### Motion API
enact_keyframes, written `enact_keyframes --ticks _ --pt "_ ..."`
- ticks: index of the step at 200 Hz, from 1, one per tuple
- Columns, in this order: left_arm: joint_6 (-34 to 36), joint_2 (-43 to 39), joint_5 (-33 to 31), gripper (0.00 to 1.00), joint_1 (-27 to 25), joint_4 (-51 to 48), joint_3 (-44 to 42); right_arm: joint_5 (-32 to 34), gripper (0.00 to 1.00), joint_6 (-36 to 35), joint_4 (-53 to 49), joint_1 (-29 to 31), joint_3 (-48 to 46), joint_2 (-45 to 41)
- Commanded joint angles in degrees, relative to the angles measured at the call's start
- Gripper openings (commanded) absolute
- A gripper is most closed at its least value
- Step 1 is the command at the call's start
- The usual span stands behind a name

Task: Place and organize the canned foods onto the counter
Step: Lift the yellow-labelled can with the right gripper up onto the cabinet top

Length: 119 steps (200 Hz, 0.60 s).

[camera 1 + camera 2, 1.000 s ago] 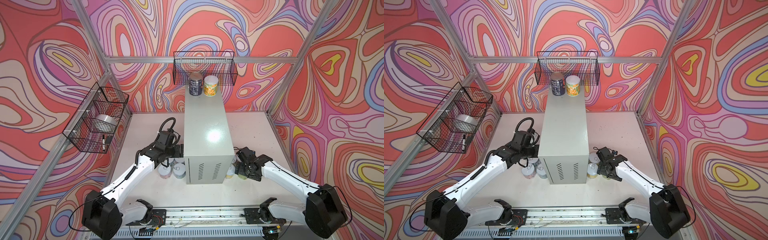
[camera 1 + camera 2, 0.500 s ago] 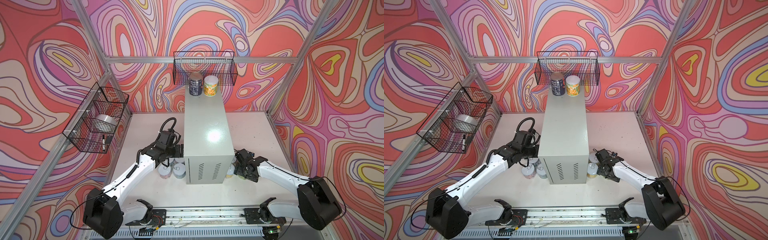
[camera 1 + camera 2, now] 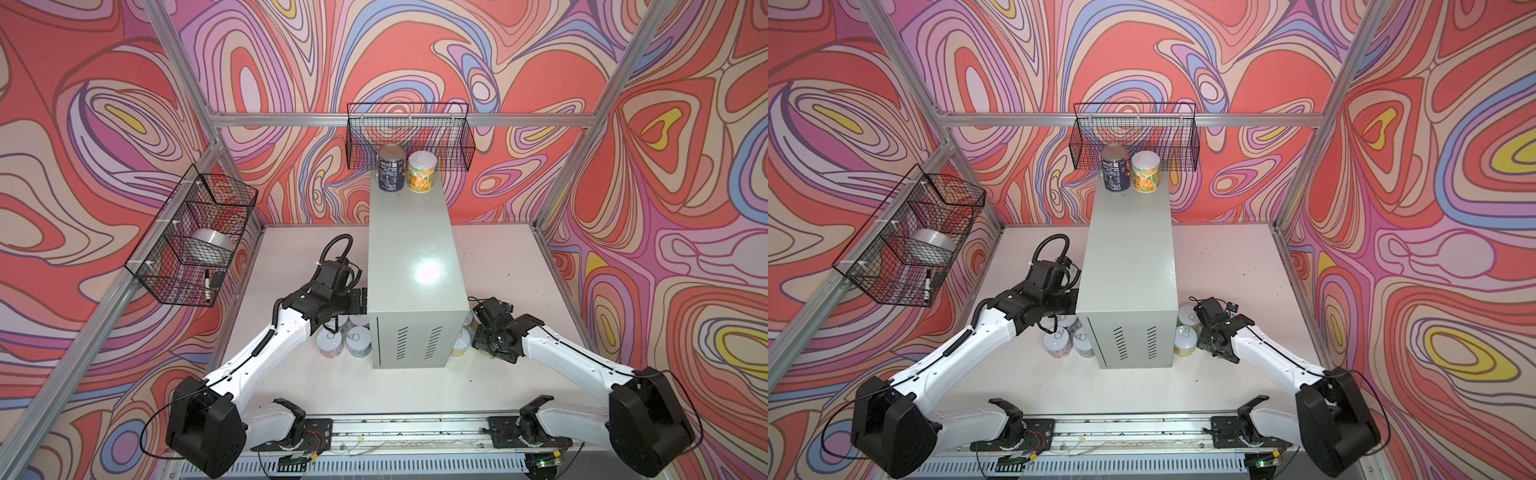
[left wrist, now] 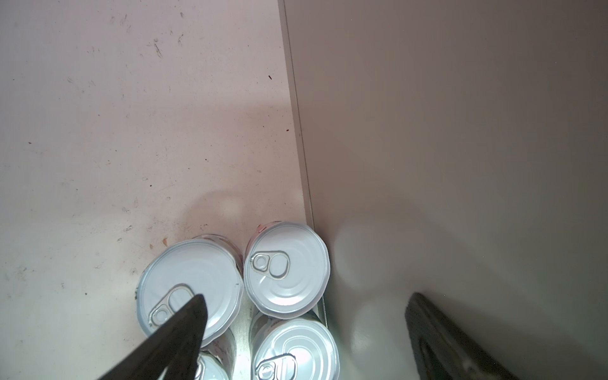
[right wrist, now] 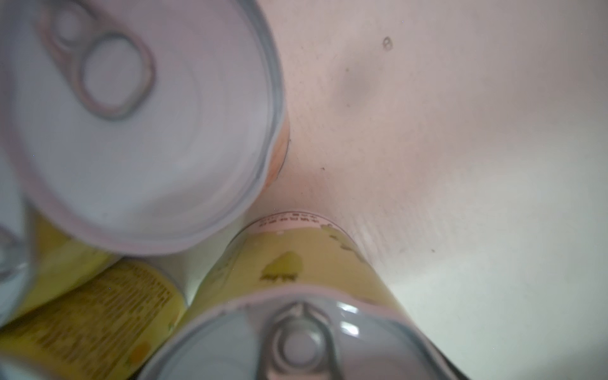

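The counter (image 3: 409, 249) (image 3: 1129, 249) stands mid-table, with a dark navy can (image 3: 390, 168) and an orange-label can (image 3: 421, 171) upright at its far end. Several canned foods (image 3: 330, 343) (image 3: 1084, 340) stand on the table by its left side. My left gripper (image 3: 357, 301) (image 4: 306, 296) hovers open above them, and one finger (image 4: 184, 329) overlaps a lid (image 4: 187, 283). More cans (image 3: 461, 345) (image 3: 1185, 338) stand by the counter's right side. My right gripper (image 3: 478, 336) (image 3: 1204, 332) is low over a yellow-green can (image 5: 296, 263). Its fingers are hidden.
A black wire basket (image 3: 409, 137) hangs on the back wall just behind the counter's far end. Another wire basket (image 3: 195, 237) on the left wall holds a silver tape roll (image 3: 210, 245) and a marker. The arms' rail (image 3: 407, 428) runs along the table's front edge.
The right arm has stayed close to the cans beside the counter. The left arm has hardly moved.
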Motion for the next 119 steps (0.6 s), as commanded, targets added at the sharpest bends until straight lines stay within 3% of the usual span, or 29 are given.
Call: enact_keyframes --ticks 1,53,119 --pt "1.02 -0.04 -0.2 0.95 -0.13 -2.51 2.56 1.81 0.0 -2.35 -7.62 -0.12 6.25 -6.14" --pt "1.23 -1.68 -1.39 0.95 -0.17 -5.37 4.12 -0.73 0.0 -7.46 -18.98 -0.12 23.52 -8.34" --pt "2.64 -3.91 -3.13 0.95 -0.11 -6.78 5.69 0.09 0.0 -18.02 -28.35 -0.14 54.49 1.42"
